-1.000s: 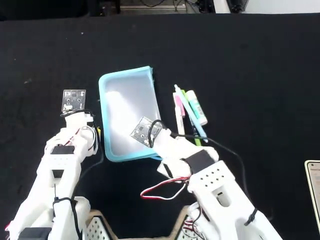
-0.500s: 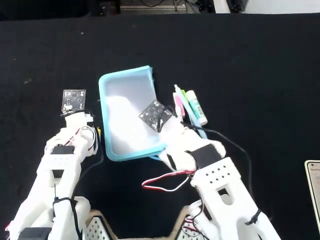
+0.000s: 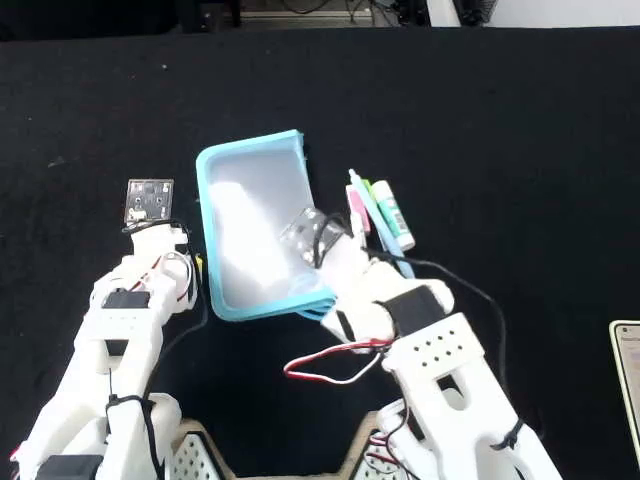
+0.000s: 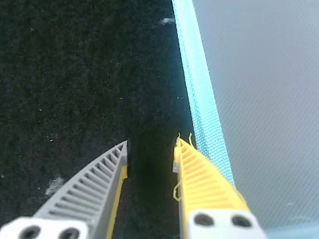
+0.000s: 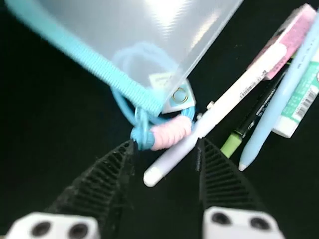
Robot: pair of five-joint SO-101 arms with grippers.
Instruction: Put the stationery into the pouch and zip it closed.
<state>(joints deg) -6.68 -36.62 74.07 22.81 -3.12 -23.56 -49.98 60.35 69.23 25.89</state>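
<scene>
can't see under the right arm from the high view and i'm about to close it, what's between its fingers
Observer: The right gripper is open. A pink bead on the blue cord at the pouch corner lies between its fingers.
Operator: anything else in there
Observer: Yes, the tip of the white pen lies beside the bead, also between the fingers.
Operator: and the other arm
Observer: The left gripper is open over the black table, its yellow finger right beside the pouch's blue edge.
</scene>
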